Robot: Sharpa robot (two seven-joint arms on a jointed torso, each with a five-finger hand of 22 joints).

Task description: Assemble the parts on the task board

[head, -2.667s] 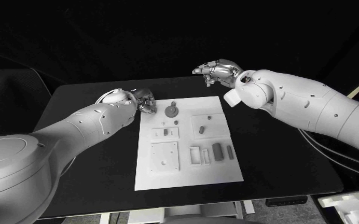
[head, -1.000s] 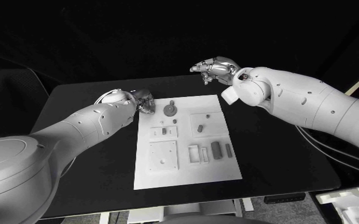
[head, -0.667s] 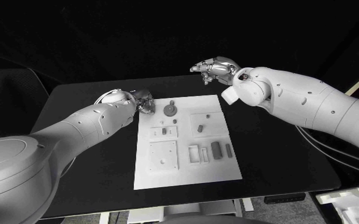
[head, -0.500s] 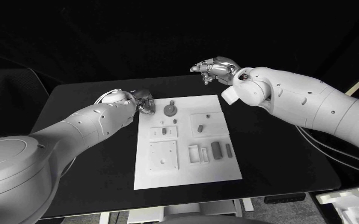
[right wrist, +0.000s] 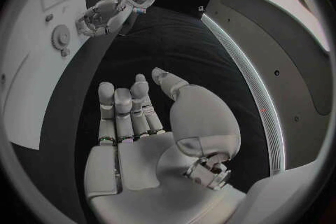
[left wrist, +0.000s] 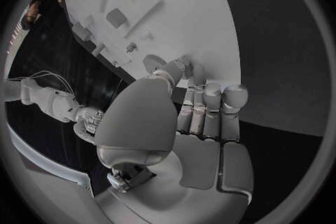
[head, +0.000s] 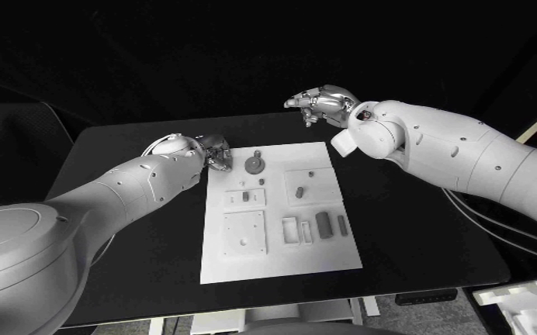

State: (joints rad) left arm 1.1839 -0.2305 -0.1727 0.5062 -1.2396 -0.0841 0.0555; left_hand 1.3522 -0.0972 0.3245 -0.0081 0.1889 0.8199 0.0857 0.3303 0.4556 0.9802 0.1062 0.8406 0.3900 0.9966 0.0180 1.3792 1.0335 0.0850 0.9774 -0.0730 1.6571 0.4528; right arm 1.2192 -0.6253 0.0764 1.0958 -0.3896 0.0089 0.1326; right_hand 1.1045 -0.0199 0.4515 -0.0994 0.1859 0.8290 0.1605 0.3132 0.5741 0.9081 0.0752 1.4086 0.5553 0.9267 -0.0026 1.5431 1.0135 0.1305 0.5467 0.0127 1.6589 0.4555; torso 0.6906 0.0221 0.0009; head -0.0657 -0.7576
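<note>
The white board [head: 280, 219] lies flat in the middle of the black table [head: 425, 226], long side running away from the robot. The small grey parts sit on it: a round disc [head: 255, 165] near the far end, a short peg [head: 300, 191] on a raised square to its right, and two dark bars lying beside the empty white frames nearer the front. The left hand [head: 213, 152] is down by the board's far left corner, fingers curled in side by side, thumb folded across, and nothing in its grip. The right hand [head: 322, 105] hangs above the table's far edge, beyond the board, fingers bent inward together and holding nothing at all.
</note>
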